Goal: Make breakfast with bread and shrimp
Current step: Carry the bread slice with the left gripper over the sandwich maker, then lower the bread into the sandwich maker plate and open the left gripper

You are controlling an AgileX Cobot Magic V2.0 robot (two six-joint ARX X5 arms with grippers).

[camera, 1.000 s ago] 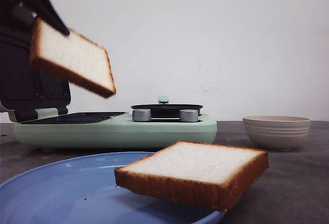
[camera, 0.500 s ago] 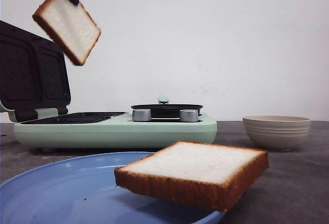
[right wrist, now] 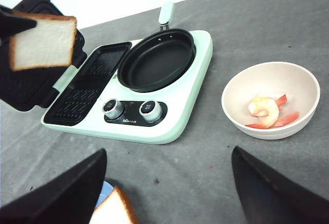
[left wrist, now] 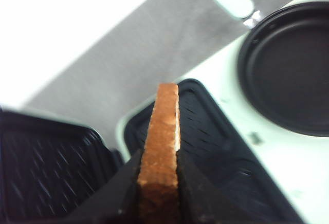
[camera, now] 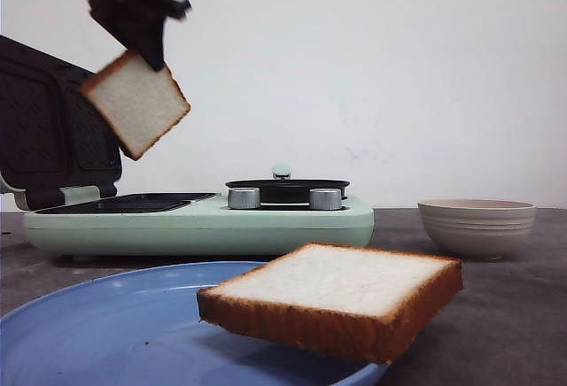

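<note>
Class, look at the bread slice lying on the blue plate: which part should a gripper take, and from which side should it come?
Probably the corner of the bread slice that overhangs the rim of the blue plate toward the bowl. It lies nearly flat with that part off the plate, so fingers coming level from the bowl side could close above and below it across its thickness.

front: I looked low, level across surface | left wrist: I sat close above grill plate (left wrist: 226, 152) | right wrist: I looked down from high | all shared the breakfast maker (camera: 199, 218)
</note>
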